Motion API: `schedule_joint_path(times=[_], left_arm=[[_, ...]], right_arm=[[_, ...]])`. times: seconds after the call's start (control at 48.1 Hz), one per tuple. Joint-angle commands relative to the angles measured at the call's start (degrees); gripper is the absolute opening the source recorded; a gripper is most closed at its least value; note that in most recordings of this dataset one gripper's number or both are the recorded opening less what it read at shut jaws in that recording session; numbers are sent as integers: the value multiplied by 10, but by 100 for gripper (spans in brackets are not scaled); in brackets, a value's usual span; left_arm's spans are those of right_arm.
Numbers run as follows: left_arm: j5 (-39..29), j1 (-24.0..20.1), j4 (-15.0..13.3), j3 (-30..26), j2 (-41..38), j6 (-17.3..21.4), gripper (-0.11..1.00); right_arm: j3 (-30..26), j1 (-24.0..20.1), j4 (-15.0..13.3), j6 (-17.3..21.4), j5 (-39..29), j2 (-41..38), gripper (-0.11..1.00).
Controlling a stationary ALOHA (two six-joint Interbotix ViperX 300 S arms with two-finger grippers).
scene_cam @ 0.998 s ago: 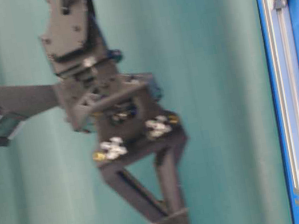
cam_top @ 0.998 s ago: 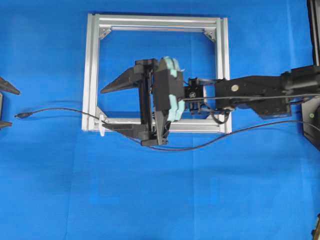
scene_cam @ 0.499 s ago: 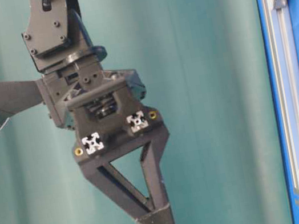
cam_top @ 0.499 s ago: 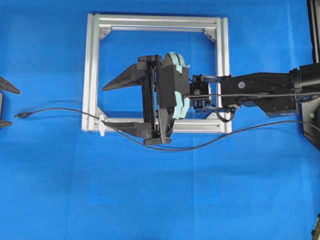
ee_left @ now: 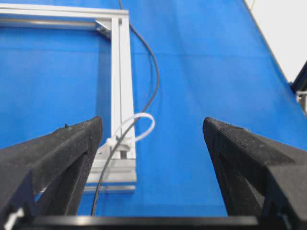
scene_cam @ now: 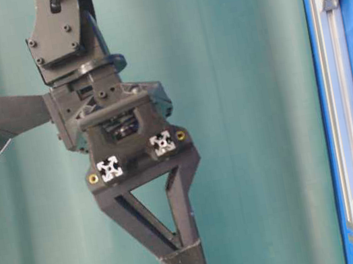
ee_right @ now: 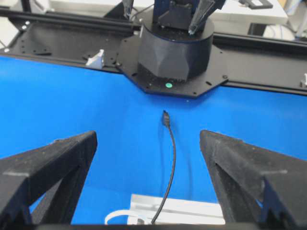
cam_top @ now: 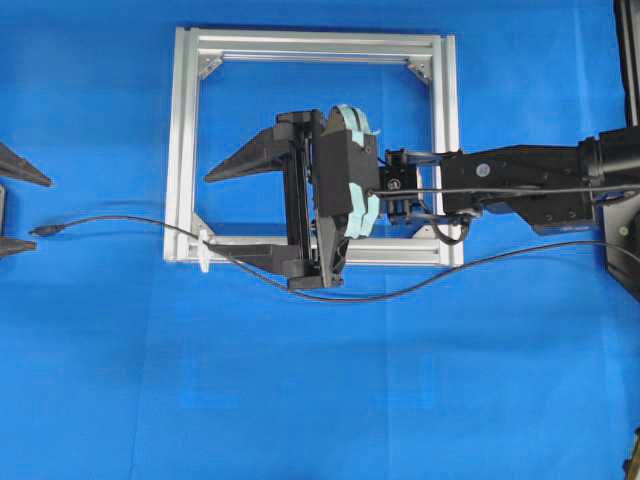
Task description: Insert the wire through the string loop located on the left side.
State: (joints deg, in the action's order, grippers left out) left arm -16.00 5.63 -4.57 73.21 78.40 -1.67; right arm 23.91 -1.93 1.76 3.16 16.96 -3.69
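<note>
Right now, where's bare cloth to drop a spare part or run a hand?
Free: the wide strip below the wire, and the band left of the frame above the plug end. Crowded: frame's lower-left corner, where the string loop, wire and open right gripper meet.

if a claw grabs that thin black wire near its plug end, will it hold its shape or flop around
Probably flop. The thin black wire lies in loose curves across the blue cloth, so it looks limp rather than springy. Its small plug tip would likely droop beyond the grip. It lies across the white string loop, so pulling may tug that loop.
</note>
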Motion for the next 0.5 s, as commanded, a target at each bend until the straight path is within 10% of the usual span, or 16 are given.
schedule_joint_path(times=[0.0,0.478], left_arm=[[7,-2,1,-6,-10,1,81],[9,-8,3,-6,-10,3,81]], right_arm=[[-12,2,1,1,3,18,98],[-11,2,2,1,3,18,98]])
